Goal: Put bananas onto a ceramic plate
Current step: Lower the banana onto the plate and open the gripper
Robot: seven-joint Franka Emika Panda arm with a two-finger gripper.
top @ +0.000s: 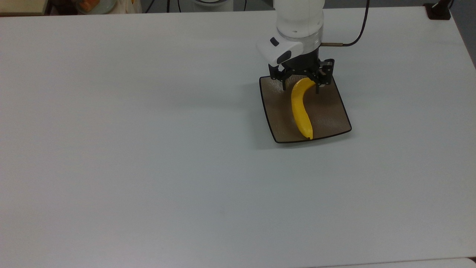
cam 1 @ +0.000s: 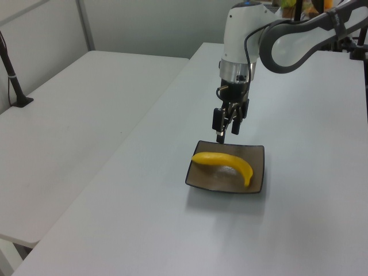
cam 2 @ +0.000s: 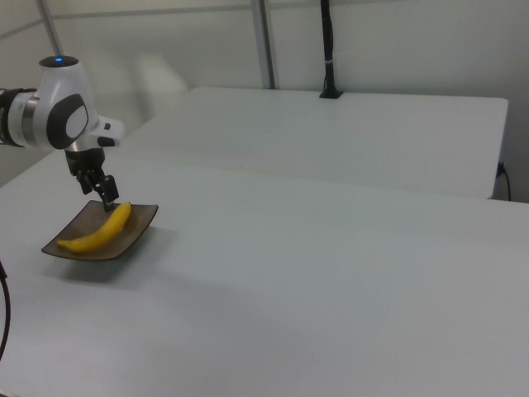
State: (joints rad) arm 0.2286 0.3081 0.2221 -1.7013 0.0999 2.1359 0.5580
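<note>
The banana [top: 301, 108] lies across the brown ceramic plate [top: 331, 115] on the white surface [top: 148, 167], 1 end near the rim. In the top view the gripper [top: 302, 84] sits over the banana's far end, its fingers [top: 283, 82] spread to either side. The left view shows the gripper [cam 1: 225, 133] raised clear above the plate [cam 1: 257, 158], apart from the fruit [cam 1: 225, 161], a gap the top view hides

At the left edge of the frame, the banana [cam 2: 97, 233] lies on the square brown plate [cam 2: 136, 233], which sits on the white counter [cam 2: 331, 281]. The arm's hand [cam 2: 106, 197] points down at the banana's upper end.
</note>
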